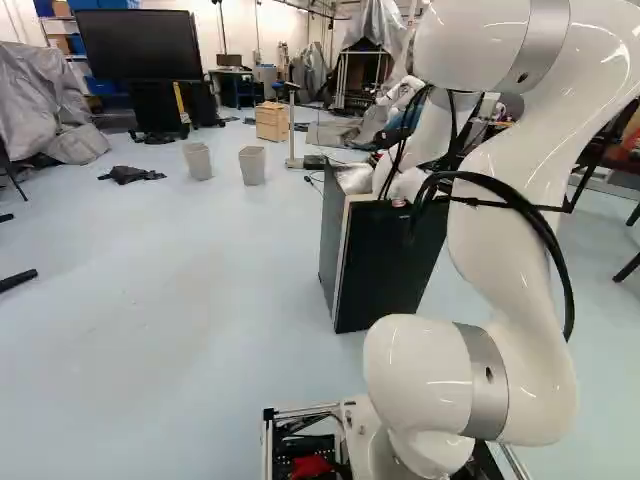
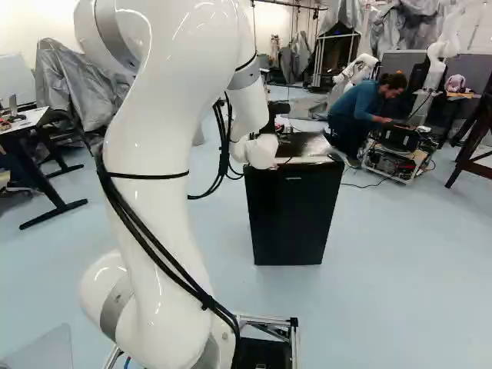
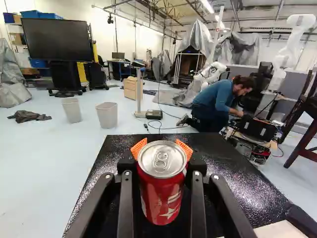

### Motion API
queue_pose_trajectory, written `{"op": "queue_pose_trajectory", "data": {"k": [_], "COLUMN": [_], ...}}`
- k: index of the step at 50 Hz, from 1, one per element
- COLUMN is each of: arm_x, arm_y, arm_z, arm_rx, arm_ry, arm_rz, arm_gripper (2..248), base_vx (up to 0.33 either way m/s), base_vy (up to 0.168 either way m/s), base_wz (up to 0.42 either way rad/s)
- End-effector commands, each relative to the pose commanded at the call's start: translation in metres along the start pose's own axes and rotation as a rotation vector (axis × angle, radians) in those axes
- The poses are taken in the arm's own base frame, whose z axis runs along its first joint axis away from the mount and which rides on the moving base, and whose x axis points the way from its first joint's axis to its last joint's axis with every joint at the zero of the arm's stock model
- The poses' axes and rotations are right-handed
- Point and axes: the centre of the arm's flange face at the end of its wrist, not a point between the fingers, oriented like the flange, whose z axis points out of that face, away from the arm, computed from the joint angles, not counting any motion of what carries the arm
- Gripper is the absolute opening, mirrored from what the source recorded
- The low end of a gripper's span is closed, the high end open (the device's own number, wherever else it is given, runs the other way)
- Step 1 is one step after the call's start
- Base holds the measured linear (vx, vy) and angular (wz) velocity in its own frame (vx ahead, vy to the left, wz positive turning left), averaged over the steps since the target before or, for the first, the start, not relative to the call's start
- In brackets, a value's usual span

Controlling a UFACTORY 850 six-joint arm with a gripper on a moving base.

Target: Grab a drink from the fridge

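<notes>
Wrist view: my can (image 3: 161,198) hides bits of my orange pads (image 3: 138,147) & the fridge (image 3: 228,166) w/ its near part cut off. L base view: my arm (image 1: 520,300) blocks some fridge, & the can's too tiny to see well. Both base views chop my arm's top.

Between my 2 orange pads (image 3: 138,148) I hold a red can (image 3: 161,191), upright, silver lid up, tab flat, at the glossy top of the fridge (image 2: 294,219), which stands upright, black-fronted, boxy.
</notes>
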Motion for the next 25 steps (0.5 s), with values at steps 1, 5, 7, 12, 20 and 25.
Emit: {"op": "queue_pose_trajectory", "data": {"k": [1,5,7,12,20,25], "arm_x": [0.000,0.000,0.000,0.001,0.002,0.002], "arm_y": [0.000,-0.001,-0.001,-0.003,-0.007,-0.011], "arm_z": [0.000,-0.001,-0.001,-0.003,-0.008,-0.012], "arm_rx": [0.000,0.000,0.000,0.001,0.003,0.005], "arm_ry": [0.000,-0.001,-0.001,-0.003,-0.008,-0.011], "arm_rz": [0.000,0.000,0.000,0.001,0.003,0.004], "arm_gripper": [99,99,99,99,99,99], "base_vx": [0.000,0.000,0.000,0.000,0.000,0.000], "base_vy": [0.000,0.000,0.000,0.000,0.000,0.000], "base_wz": [0.000,0.000,0.000,0.000,0.000,0.000]}}
